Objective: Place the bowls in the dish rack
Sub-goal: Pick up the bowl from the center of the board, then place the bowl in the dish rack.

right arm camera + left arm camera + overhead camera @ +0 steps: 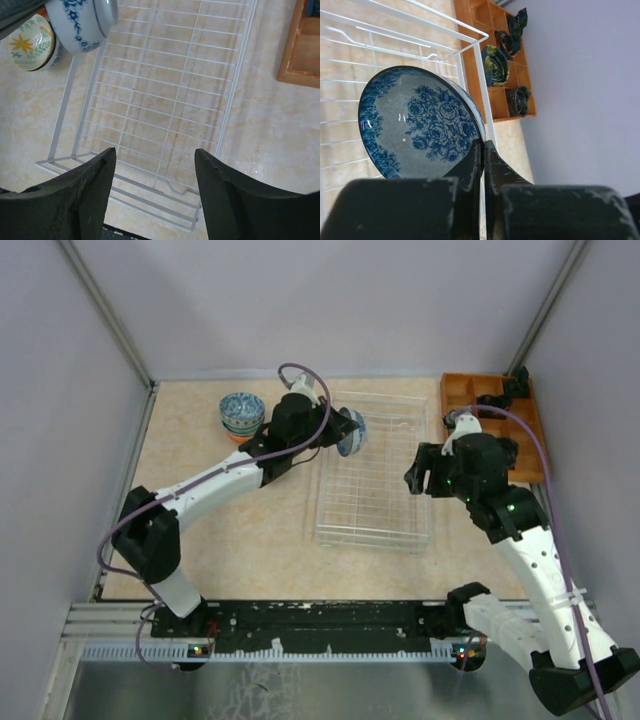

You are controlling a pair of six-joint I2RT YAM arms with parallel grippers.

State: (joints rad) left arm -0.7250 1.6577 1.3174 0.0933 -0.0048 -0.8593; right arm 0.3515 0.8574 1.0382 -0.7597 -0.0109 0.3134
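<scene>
Over the far-left corner of the pale wire-grid dish rack (375,490): glossy round blue-rose ceramic bowl (420,122).
Left gripper (482,150) is clamping its thin rim; right gripper (154,152) is hovering above the grid, jaws spread.

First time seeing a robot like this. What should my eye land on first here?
First, the left claw pinching the rim of a blue-flowered bowl, held tilted at the far left corner of the wire rack. Next come the stack of bowls at the far left and the right claw, open by the rack's right edge.
</scene>
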